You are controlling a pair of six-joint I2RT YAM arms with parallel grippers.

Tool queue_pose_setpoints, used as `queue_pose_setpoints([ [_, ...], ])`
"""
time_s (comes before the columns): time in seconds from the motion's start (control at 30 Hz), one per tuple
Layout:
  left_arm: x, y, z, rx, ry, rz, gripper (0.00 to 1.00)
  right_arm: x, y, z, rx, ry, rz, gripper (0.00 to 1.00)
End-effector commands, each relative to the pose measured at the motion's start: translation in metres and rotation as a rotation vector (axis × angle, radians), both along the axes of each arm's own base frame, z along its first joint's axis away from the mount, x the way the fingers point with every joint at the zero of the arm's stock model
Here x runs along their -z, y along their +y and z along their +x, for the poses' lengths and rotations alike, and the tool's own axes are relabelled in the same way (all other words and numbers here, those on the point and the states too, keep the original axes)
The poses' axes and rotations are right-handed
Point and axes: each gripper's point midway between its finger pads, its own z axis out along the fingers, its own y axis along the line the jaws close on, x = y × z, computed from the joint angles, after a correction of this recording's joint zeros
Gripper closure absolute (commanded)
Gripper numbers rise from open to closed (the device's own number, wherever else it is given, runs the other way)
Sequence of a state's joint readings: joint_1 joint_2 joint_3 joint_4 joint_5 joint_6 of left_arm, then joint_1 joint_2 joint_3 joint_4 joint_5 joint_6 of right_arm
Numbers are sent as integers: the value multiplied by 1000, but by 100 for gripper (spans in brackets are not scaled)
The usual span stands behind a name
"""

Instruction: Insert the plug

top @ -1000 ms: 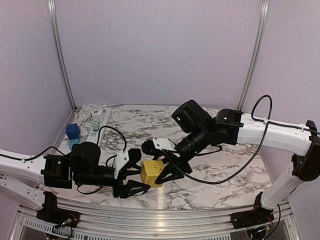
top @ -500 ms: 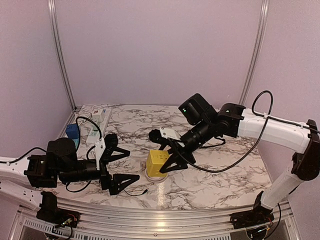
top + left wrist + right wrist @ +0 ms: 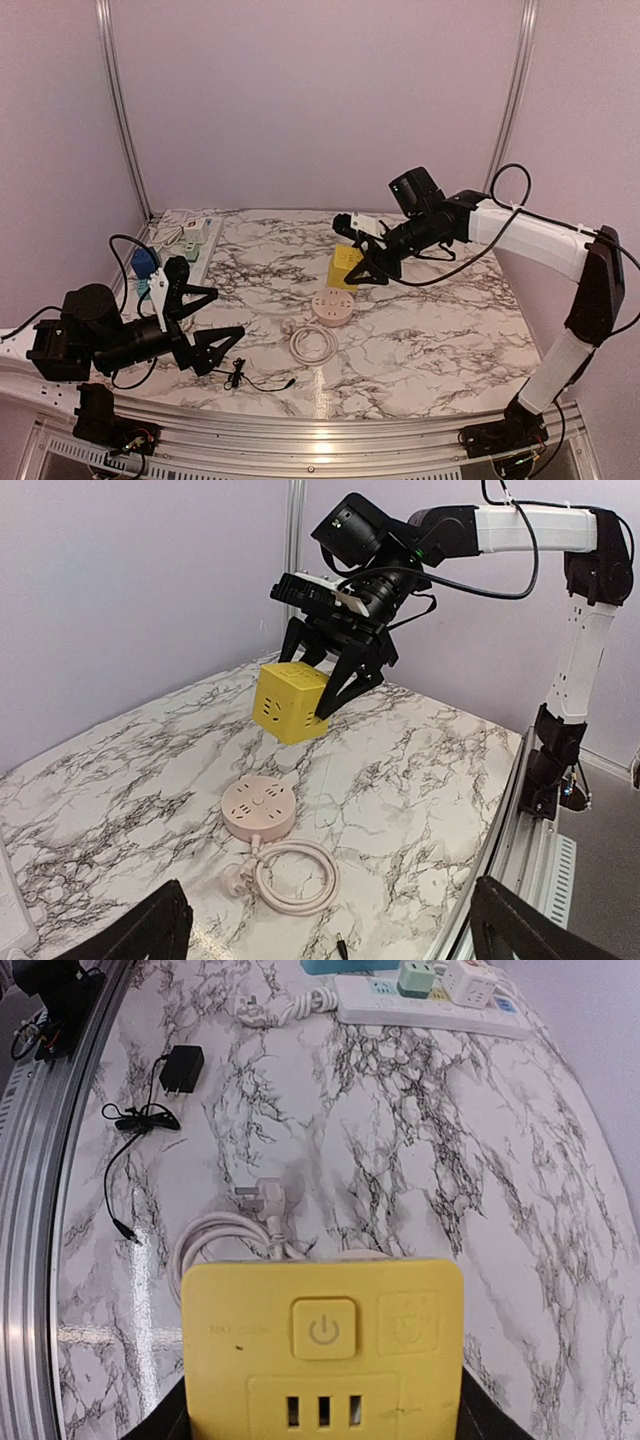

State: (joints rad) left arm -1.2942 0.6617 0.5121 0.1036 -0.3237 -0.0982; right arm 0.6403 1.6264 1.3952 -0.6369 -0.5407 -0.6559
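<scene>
Left hand (image 3: 228, 312) gapes wide and high; right hand (image 3: 360, 272), arm outstretched, grips half-closed.

I read one sign only: a power symbol on the square button (image 3: 323, 1329) of the yellow socket cube (image 3: 230, 1380). Faint embossed lettering beside that button is too small for me to read.

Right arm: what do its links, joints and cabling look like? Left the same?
The right arm has white tubular links, black joint housings and a black cable looping alongside. The right gripper has black angular fingers and a small white plate. The left arm and left gripper match.
</scene>
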Motion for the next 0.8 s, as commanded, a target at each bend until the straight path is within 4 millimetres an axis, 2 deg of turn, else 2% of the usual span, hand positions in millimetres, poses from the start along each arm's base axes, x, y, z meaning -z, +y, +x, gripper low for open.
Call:
queue_pose_setpoints([
  [0.0,15,16,13,-109,36,38,1,17,-6,43,27,-27,-68,100],
  [0.13,14,34,24,-214,51,30,1,40,-7,62,72,12,-91,100],
  [0.23,16,49,32,-299,62,58,1,59,-8,67,98,18,-108,100],
  [0.37,26,57,34,-336,92,71,1,78,-8,64,95,38,-109,100],
  [0.57,43,62,34,-354,116,26,1,95,-7,57,62,79,-112,100],
  [0.77,47,64,30,-327,106,-33,1,114,-7,56,49,109,-133,100],
])
